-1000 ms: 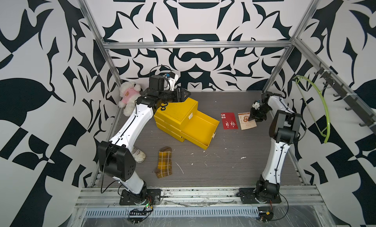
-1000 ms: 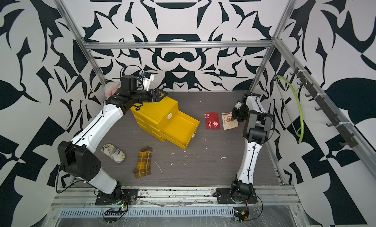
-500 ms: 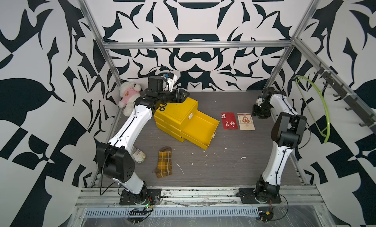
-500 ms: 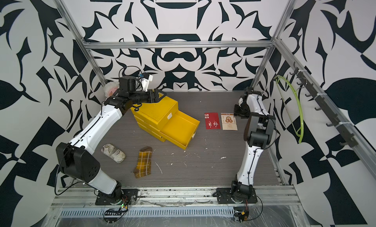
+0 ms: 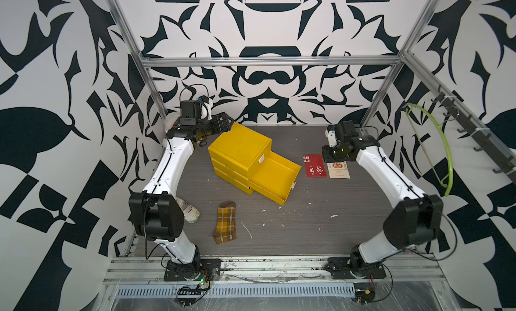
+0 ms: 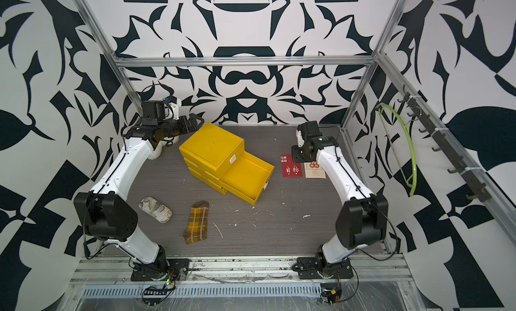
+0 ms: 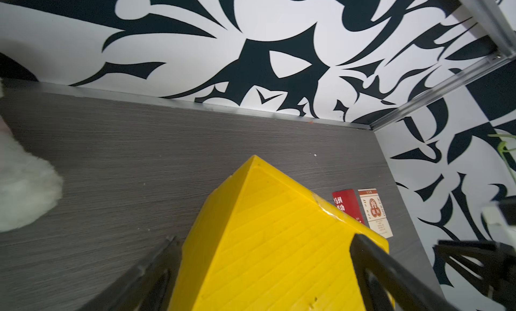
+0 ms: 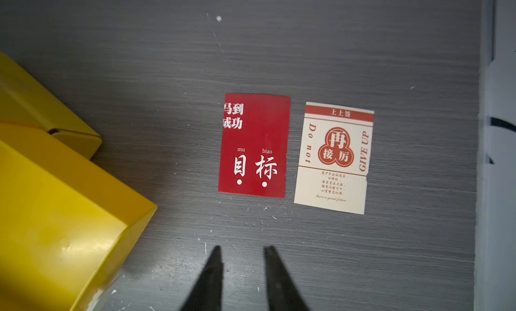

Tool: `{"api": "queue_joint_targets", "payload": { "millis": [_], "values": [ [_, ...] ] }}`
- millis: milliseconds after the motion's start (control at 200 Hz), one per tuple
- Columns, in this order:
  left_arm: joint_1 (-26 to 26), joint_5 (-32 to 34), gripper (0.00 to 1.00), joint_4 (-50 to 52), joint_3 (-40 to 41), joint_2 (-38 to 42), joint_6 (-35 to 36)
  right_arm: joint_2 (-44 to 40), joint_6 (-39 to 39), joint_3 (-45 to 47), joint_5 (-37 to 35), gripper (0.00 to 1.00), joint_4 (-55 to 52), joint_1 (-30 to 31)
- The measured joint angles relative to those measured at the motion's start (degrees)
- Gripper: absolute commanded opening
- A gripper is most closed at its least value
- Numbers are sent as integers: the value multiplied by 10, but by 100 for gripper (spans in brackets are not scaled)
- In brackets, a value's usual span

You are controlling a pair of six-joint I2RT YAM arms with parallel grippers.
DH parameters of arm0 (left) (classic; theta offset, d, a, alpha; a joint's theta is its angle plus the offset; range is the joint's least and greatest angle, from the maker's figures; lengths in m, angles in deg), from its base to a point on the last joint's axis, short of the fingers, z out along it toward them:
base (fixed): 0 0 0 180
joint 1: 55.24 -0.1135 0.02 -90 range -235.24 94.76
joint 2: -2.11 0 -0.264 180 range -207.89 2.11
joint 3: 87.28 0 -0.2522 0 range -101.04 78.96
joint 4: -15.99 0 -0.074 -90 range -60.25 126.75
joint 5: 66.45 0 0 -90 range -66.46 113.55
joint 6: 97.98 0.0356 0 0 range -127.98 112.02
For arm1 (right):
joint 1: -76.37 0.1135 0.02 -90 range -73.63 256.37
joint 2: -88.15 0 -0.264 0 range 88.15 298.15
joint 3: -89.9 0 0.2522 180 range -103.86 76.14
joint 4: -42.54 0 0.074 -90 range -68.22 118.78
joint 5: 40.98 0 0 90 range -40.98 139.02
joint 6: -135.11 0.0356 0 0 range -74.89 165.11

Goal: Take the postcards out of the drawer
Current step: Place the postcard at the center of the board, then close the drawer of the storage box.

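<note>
Grey tabletop (image 5: pixel 307 226). Yellow drawer chest (image 5: pixel 240 147), one drawer (image 5: pixel 275 178) pulled out, just ahead of wide-spread left gripper (image 7: pixel 265 239). Right gripper (image 8: pixel 241 249) slightly parted, pinching nothing; just beyond its tips, flat on tabletop, red postcard (image 8: pixel 254 145), cream postcard (image 8: pixel 333 159) alongside.

Two postcards (image 8: pixel 254 145), one yellow drawer cabinet (image 5: pixel 240 145), one plaid sock (image 5: pixel 225 226), one shoe (image 6: pixel 155 210), one plush toy (image 7: pixel 25 184)
</note>
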Motion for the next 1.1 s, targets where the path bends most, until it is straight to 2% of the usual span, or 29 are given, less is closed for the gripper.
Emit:
{"api": "queue_joint_targets", "payload": {
  "millis": [45,280,530,710,840,855,1100],
  "values": [
    [-6,0,99,0,0,-6,1,-31,2,20,10,0,7,5],
    [-33,-35,99,1,-3,-45,0,-110,49,111,58,0,45,52],
    [-34,-89,95,19,-4,-76,11,-108,104,196,120,0,87,88],
    [-33,-103,87,34,2,-77,24,-107,136,232,150,0,125,117],
    [-33,-106,86,45,7,-77,34,-106,162,269,171,0,165,123],
    [-33,-106,83,45,7,-77,35,-106,165,273,173,0,170,124],
    [-33,-117,75,51,12,-78,41,-82,193,282,190,0,239,153]
  ]
}}
